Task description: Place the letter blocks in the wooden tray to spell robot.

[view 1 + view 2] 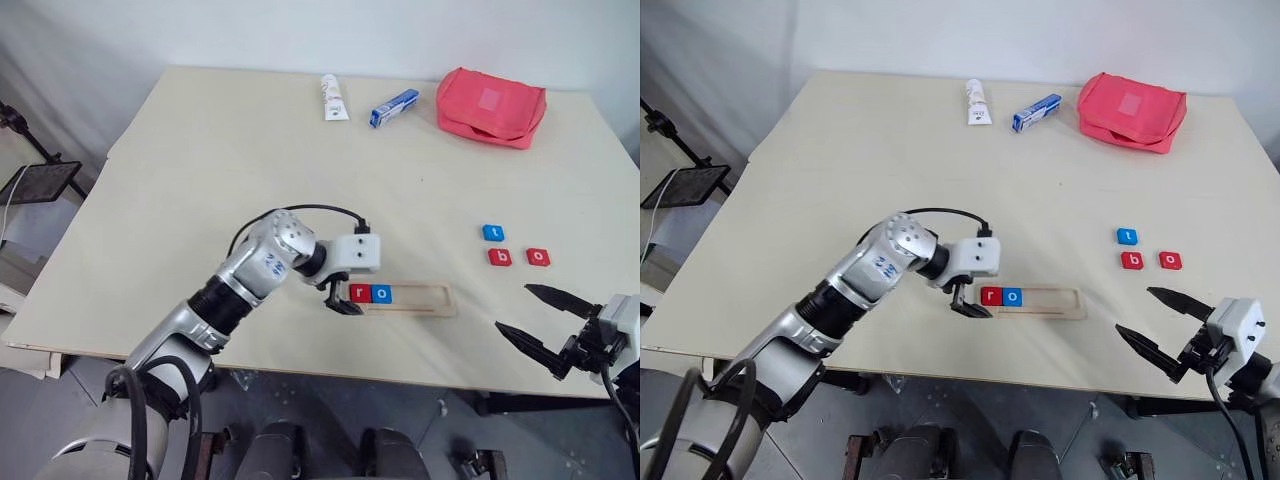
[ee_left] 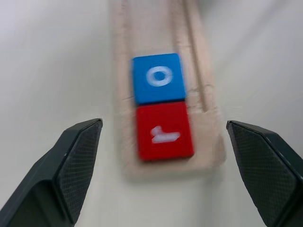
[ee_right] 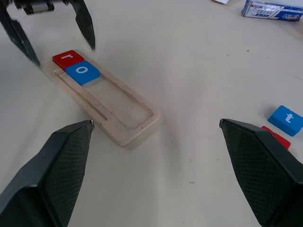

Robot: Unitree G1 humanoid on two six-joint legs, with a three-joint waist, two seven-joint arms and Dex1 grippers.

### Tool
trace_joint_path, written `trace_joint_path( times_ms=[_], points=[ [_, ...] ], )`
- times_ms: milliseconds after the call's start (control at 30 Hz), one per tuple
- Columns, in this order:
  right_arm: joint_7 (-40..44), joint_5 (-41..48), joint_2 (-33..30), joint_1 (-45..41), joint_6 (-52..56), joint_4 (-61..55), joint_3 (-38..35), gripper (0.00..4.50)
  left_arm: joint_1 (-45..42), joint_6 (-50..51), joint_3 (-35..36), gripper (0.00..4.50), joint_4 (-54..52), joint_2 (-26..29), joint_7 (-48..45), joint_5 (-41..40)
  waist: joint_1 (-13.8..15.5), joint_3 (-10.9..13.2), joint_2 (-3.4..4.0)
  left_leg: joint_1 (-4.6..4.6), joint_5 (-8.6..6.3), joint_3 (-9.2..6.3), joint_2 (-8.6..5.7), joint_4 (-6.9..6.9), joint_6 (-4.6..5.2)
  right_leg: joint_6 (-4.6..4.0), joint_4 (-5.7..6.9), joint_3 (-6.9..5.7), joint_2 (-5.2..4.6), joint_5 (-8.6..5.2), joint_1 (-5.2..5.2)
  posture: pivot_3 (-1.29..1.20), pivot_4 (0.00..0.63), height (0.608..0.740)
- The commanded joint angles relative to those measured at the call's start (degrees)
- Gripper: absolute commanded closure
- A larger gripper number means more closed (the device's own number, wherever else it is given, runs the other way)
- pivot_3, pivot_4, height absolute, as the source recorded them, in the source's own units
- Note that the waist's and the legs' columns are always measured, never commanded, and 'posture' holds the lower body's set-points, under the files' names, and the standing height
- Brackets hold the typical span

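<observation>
Left gripper (image 1: 343, 303) spread wide at the pale wooden tray (image 1: 420, 298); right gripper (image 1: 535, 320) spread too, empty; 2 tiles seated.

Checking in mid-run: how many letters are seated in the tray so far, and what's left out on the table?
Done: red r and blue o sit side by side at the left end of the wooden tray. In hand: nothing; the left gripper is open at that end, the right gripper open near the table edge. Left: red b, red o and blue t lie on the table right of the tray.
</observation>
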Motion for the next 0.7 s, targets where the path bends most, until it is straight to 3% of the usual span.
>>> trace_joint_path(
  times_ms=[33,233,400,700],
  points=[
    [0.3,1.1,-1.4,0.2,0.5,-0.5,-2.7,0.00,2.4,-4.6,7.9,0.04,-3.2,2.7,-0.5,-5.0,-0.1,0.0,0.01,0.01,0.00,0.00,0.01,0.00,0.00,0.00,0.00,0.01,0.00,0.00,0.00,0.00,0.150,0.740],
    [-5.5,0.8,-1.4,-1.8,5.5,0.9,-4.3,0.00,11.6,-10.7,23.1,0.04,-6.2,4.3,-2.5,-18.6,0.0,0.0,0.01,0.00,0.00,-0.05,0.00,0.04,0.00,0.00,0.04,-0.01,-0.02,0.00,0.01,0.00,0.150,0.740],
    [-15.6,-2.1,-0.4,-4.9,10.1,3.3,-4.8,0.00,19.3,-19.2,30.1,0.04,-6.4,3.3,-5.1,-26.2,0.0,0.0,0.02,0.05,-0.01,-0.08,-0.03,0.08,0.00,0.00,0.21,0.02,-0.05,0.00,0.02,0.00,0.150,0.740],
    [-23.1,-3.6,-2.9,-7.9,19.8,4.0,-3.9,0.00,28.2,-34.1,29.1,0.04,0.7,3.9,-12.7,-26.0,-0.2,0.0,0.03,0.19,-0.01,0.03,-0.03,0.01,0.02,0.00,0.30,0.03,-0.06,0.00,0.02,0.00,0.150,0.740]
  ],
)
